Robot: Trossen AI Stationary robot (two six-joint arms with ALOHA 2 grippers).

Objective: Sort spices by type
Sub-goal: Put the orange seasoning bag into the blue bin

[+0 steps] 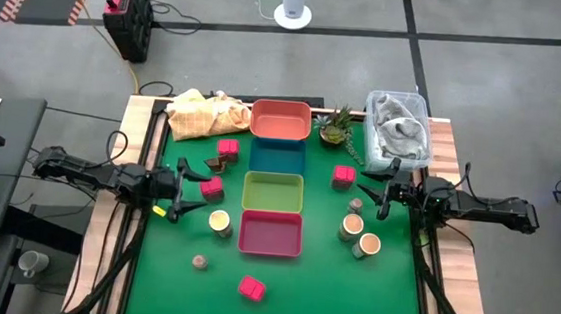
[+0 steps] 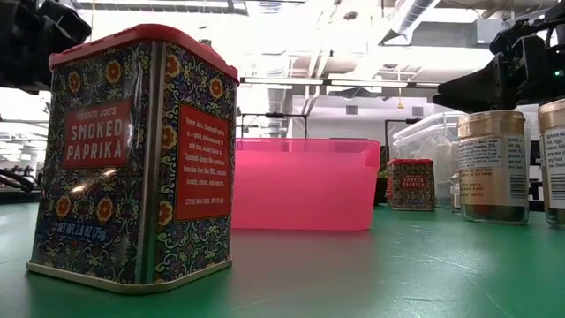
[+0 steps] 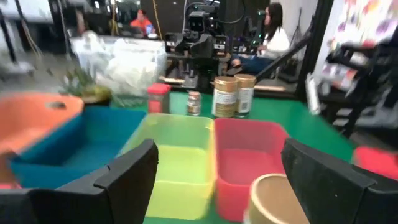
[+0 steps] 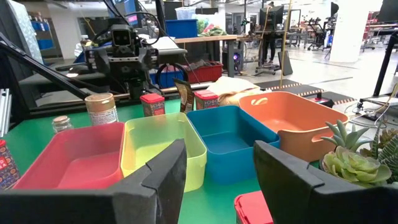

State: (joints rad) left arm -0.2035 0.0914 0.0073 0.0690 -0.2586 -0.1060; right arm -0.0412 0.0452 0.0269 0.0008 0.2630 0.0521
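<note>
Nearest red tin point(image 2: 132, 159) in low view reads "Trader Joe's Smoked Paprika"; a second tin point(image 2: 410, 184) farther back carries the same label, small. Side panel text too fine to read. Labels on the tan jars point(image 2: 493, 166) not legible

Red tins on the green mat point(image 1: 290, 288): one at the near edge point(image 1: 252, 289), two left of the trays point(image 1: 227, 150) point(image 1: 212, 187), one right of the blue tray point(image 1: 343, 176). Tan jars with cream tops: one point(image 1: 220, 223) left of the pink tray, two point(image 1: 353, 226) point(image 1: 368, 246) to its right. Small grey-brown jars: one near the front left point(image 1: 199, 262), one point(image 1: 356, 204) by the right gripper. A small dark piece point(image 1: 209, 166) lies between the two left tins

Left gripper point(image 1: 184, 190) hovers at the mat's left side, fingers spread wide, nothing between them; the lower left tin sits just beside its fingertips, the left tan jar near, slightly toward the front. Right gripper point(image 1: 378, 198) hovers at the mat's right side, fingers part open and nothing between them; the small jar just beside its tip, the two tan jars close in front

Trays in a column down the middle: orange point(image 1: 280, 120), blue point(image 1: 277, 157), yellow-green point(image 1: 273, 193), pink point(image 1: 271, 232). Beyond: potted plant point(image 1: 337, 127), yellow cloth point(image 1: 205, 114), clear bin point(image 1: 398, 126) with grey cloth
</note>
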